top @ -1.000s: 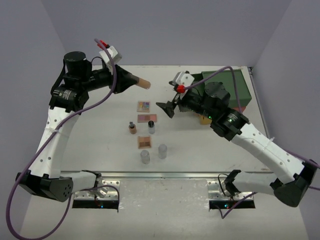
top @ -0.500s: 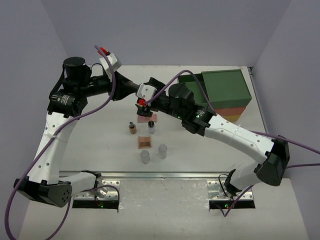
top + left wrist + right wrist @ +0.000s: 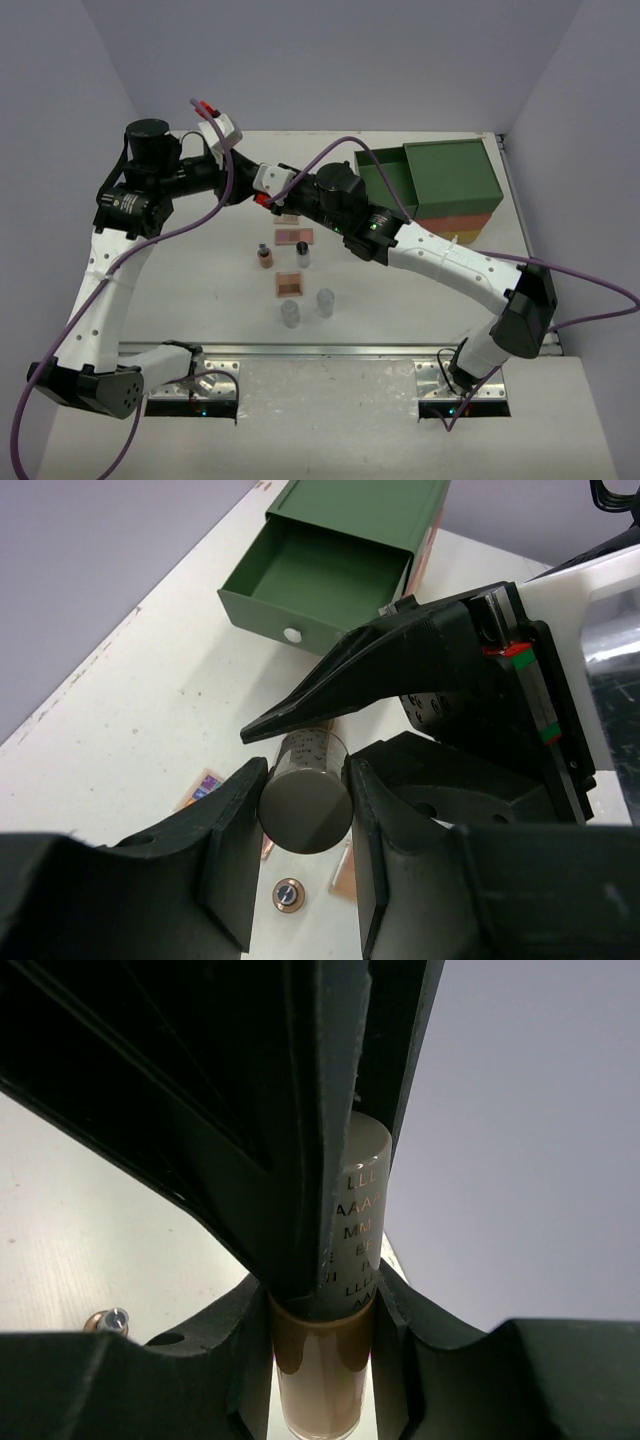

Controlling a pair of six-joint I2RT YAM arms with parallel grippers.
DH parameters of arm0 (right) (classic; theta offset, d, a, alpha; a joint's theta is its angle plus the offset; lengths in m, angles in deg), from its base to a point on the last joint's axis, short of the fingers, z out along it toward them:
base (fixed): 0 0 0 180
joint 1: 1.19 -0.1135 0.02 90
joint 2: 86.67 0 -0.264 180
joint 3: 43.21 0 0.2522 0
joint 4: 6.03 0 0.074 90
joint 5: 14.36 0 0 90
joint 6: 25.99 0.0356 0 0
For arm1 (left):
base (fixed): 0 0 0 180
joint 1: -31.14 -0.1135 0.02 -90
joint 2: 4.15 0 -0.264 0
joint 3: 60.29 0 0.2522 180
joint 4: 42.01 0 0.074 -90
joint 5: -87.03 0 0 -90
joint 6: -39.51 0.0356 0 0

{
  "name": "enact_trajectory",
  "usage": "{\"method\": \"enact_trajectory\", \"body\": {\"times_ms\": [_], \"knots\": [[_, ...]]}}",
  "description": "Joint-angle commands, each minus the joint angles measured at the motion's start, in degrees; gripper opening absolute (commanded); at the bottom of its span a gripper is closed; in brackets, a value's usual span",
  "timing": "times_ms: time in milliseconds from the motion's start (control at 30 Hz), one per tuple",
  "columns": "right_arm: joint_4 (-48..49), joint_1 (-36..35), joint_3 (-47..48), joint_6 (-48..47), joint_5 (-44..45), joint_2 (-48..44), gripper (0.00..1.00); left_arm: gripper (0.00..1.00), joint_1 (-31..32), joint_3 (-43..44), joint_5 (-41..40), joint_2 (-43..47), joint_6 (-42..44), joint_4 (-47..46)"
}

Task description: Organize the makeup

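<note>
While my left fingers [image 3: 228,852] pinch the brown bottle [image 3: 305,805] by its grey end, aloft over the tabletop [image 3: 200,300] left of the open green drawer [image 3: 320,572], my right fingers [image 3: 250,1362] sit closed against its brown end.

White table [image 3: 200,300], pale lavender walls [image 3: 330,60], even light.

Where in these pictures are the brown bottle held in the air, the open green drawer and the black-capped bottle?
brown bottle [image 3: 305,808]: left wrist view, its round end face.
green drawer [image 3: 320,565]: left wrist view, its bare inner floor.
black-capped bottle [image 3: 302,248]: top external view, its black cap.
</note>
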Motion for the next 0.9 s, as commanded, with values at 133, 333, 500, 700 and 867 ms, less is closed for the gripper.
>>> {"method": "enact_trajectory", "body": {"times_ms": [133,333,500,700,867], "knots": [[-8.3,5.5,2.7,7.5,15.5,-3.4,0.00,1.00,0.2,-0.4,-16.3,1.9,-6.4,-7.9],[-21.3,18.6,4.3,27.3,19.8,-5.2,0.00,1.00,0.1,-2.3,-30.1,0.1,-7.4,-9.6],[-31.7,23.5,9.3,33.8,22.9,-1.3,0.00,1.00,0.1,-6.8,-31.2,-0.9,-4.1,-9.1],[-36.9,25.8,13.1,38.0,25.2,4.5,0.10,1.00,0.1,-14.1,-33.5,-1.2,1.3,-9.4],[-37.3,26.5,12.8,41.0,22.6,5.9,0.19,1.00,0.1,-19.6,-32.0,-0.8,5.6,-8.8]]}}
